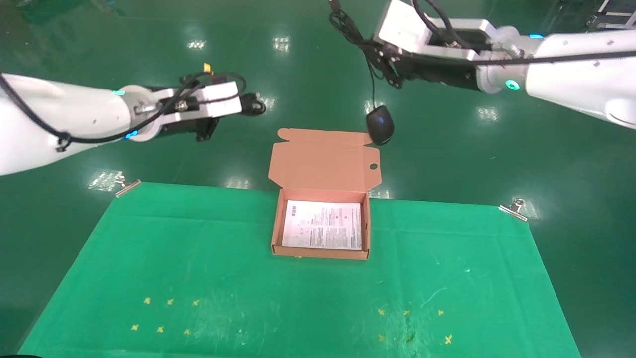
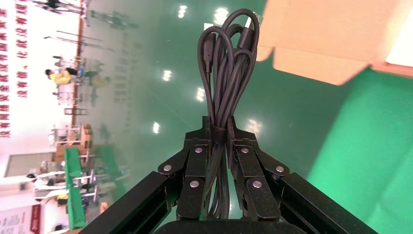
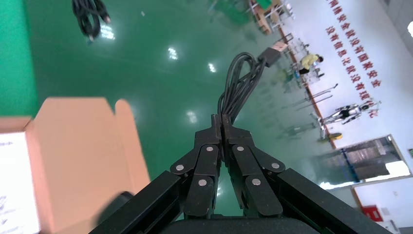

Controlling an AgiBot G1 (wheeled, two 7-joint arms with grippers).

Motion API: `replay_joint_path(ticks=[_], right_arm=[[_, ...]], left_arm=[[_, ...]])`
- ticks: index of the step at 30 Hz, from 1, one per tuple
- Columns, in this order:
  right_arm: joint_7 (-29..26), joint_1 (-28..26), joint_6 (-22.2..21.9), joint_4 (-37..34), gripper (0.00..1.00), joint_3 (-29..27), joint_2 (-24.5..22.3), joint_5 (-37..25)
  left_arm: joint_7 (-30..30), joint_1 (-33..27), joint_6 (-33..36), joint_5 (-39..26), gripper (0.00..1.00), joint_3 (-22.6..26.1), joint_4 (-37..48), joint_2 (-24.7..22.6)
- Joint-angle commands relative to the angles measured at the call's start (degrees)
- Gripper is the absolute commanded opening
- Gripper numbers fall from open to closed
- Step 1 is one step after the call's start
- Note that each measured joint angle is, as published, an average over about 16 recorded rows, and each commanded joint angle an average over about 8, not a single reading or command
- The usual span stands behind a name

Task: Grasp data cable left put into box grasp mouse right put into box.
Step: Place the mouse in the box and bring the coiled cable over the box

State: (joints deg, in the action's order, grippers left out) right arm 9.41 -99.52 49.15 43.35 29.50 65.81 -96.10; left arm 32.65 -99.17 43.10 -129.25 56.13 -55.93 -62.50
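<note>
Box (image 1: 322, 226) sits open at the far edge of the green cloth (image 1: 149, 258), white sheet (image 1: 323, 224) lining its floor, lid (image 1: 324, 159) thrown back away from the robot, and both arms hang beyond that lid over the bare floor. The left gripper (image 2: 218, 130) is clamped on the cable (image 2: 227, 68), whose long bundle runs straight out past the fingertips in line with the gripper; in the head view this gripper (image 1: 256, 103) lies to the left of the lid and farther out than the box, so the tray lies back toward the robot and to its right. The right gripper (image 3: 222, 122) is pinched together on the mouse's coiled cord (image 3: 239, 83), not on the body; the mouse (image 1: 380, 127) dangles below it on a single strand, just off the lid's far right corner, its blue light showing. Seen from the head, that gripper (image 1: 392, 69) is high and to the right of the box. Neither load is over the tray yet. I judge the mouse nearer the box, though it would likely swing and needs lowering over the raised lid, while the cable, stiffly held, must cross the lid's left edge.
</note>
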Motion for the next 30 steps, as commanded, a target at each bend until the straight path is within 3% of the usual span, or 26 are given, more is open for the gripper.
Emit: replay_joint_path(ticks=[1,15,22,30], right_arm=[[2.57,-1.04,-0.66,-2.86,0.00,-0.40,1.71,1.04],[8.33,-0.58,-1.73,-8.27,0.00,-0.74,7.91,3.73],[11.10,0.21,-2.66,-12.52,0.00,-0.23,9.99,3.80],[11.96,2.62,-2.66,-15.15,0.00,1.59,11.42,4.21]], left_arm=[[0.35,-0.40,-1.10,-0.81,0.00,-0.18,0.98,-0.82],[1.74,-0.13,-1.54,-3.24,0.00,-0.22,1.74,0.25],[5.32,0.20,3.09,-7.70,0.00,0.46,-0.41,2.78],[10.12,1.20,10.68,-9.65,0.00,0.54,-8.84,7.62]])
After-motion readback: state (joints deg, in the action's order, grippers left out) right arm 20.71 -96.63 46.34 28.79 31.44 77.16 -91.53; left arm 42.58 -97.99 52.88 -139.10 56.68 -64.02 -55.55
